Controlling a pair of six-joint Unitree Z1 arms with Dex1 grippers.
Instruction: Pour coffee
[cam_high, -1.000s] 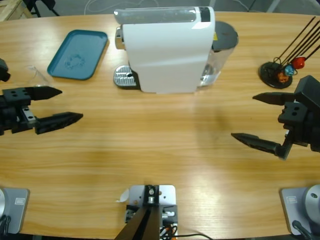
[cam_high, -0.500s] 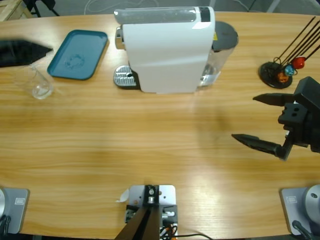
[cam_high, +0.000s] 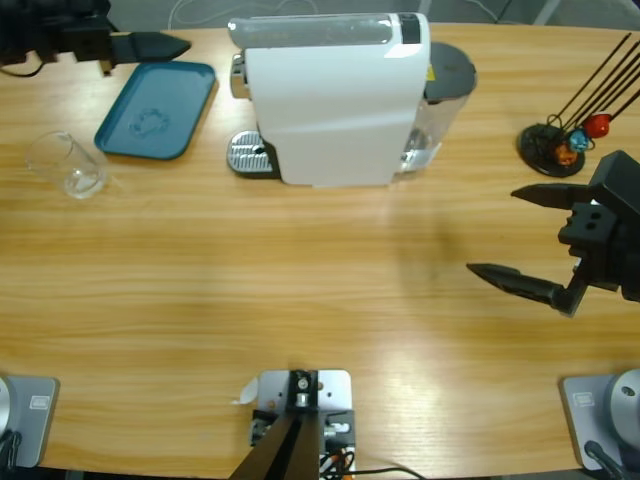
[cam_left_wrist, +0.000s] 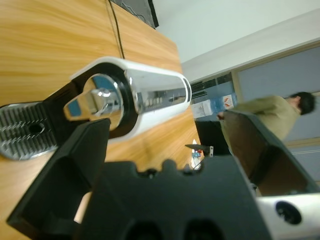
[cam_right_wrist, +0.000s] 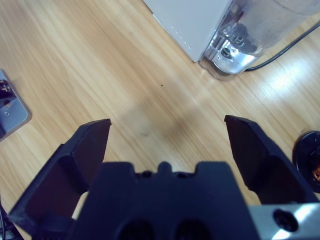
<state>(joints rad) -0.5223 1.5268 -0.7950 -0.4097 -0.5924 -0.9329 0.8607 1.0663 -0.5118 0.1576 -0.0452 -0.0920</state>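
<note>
Swung away from the clear glass (cam_high: 68, 165) since half a second ago and now hangs over the table's (cam_high: 300, 300) far left corner, beyond the teal tray (cam_high: 155, 108): so much for the left gripper (cam_high: 140, 45), with jaws spread wide and nothing between them in the left wrist view, aimed along the chrome spout end of the white coffee machine (cam_left_wrist: 135, 95). Leaves the glass alone on the wood, just left of the tray and well apart from the machine's round drip grate (cam_high: 250, 155). Shows no coffee anywhere: no amber tint to be made out in the glass, which looks clear and empty, so probably none poured yet. Risks, from here, a brew onto the bare grate if the machine runs before the glass is fetched and set under the spout. Risks also a knock or a slip, since thin, smooth, light glass can skid or tip under a jaw closing off-centre. Farther right, past the machine's clear water tank (cam_high: 440, 110), finds the right gripper (cam_high: 492, 230) unmoved over bare wood, jaws likewise released and empty, near the black ornament stand (cam_high: 555, 145). Catches a person (cam_left_wrist: 272, 120) small in the left wrist view's background.
</note>
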